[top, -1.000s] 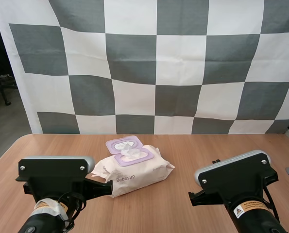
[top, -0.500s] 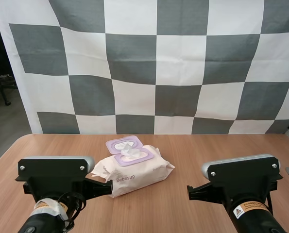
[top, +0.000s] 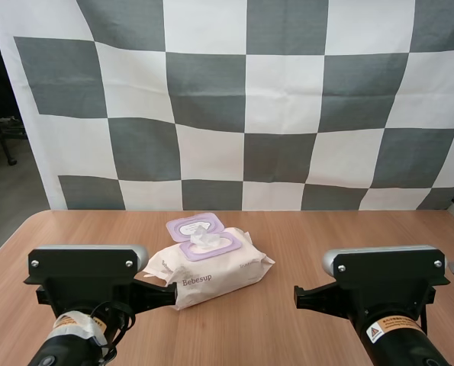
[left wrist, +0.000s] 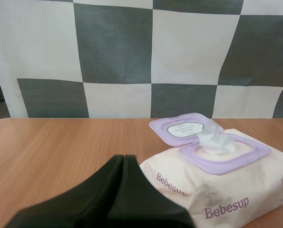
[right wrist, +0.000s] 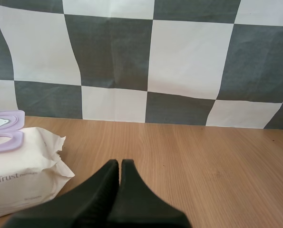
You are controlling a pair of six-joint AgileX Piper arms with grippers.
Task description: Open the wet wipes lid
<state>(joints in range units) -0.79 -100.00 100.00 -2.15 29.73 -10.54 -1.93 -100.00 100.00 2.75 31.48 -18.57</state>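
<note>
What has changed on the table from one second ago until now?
The right arm rolled level and shifted slightly to the right, away from the pack of wet wipes. Nothing was gripped or released. The left arm, the pack and its open lid stayed put.

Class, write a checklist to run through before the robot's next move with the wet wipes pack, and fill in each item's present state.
1. Lid flipped fully back: ok.
2. Wipe stands up out of the pack: ok.
3. Left tool shut on nothing: ok.
4. Right tool shut, apart from the pack, over bare table: ok.
5. Left tool clear of the pack's end: cannot tell.
</note>
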